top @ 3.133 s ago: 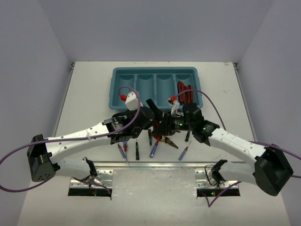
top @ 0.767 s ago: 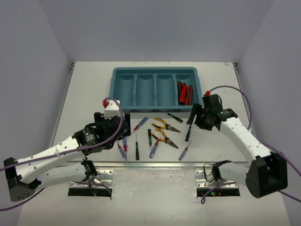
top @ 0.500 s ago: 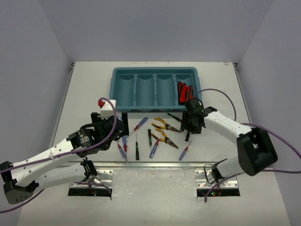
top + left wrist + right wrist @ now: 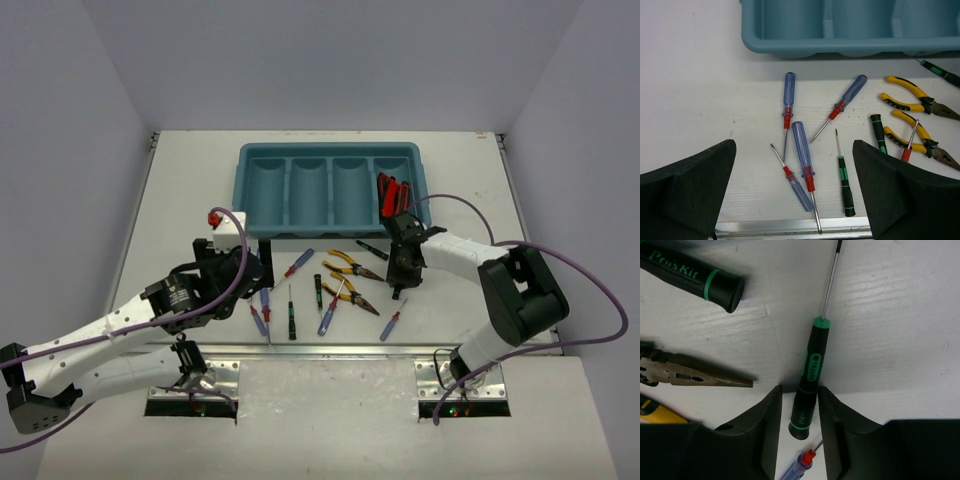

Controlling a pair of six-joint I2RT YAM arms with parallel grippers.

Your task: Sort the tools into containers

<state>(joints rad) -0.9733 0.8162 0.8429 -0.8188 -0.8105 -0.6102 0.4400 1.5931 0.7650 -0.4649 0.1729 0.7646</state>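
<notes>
The likeliest trouble is a poor hold: the right gripper [image 4: 800, 389] is standing over the small black-and-green screwdriver [image 4: 810, 370] with its fingers [image 4: 765, 425] straddling about the middle of the handle. One finger is seeming to touch it, while a sliver of table [image 4: 180, 200] is showing on the other side, so I cannot tell whether the grip is firm. Held there, the long thin shaft is likely to droop or swing on a lift. The round ribbed handle may also be rolling or squirting out if one finger is meeting it first. Neighbours are crowding in too. The nose of the pliers [image 4: 700, 375] is lying just beside one finger, and a blue-and-red screwdriver [image 4: 797, 467] is pointing at the handle's butt. Either could be getting nudged or dragged along. The screwdriver itself is lying flat on the table, near the tray [image 4: 243, 185] but well outside it, with a slim black handle, green bands at both ends and a bare steel shaft. A larger black-and-green handle [image 4: 690, 275] is resting apart from it. The red-and-black utility knives [image 4: 392, 195] are sitting in the rightmost compartment, so a drop there would be mixing kinds. The left gripper [image 4: 794, 150] is hanging with its fingers spread wide, holding nothing, above more blue-and-red screwdrivers [image 4: 804, 157].
</notes>
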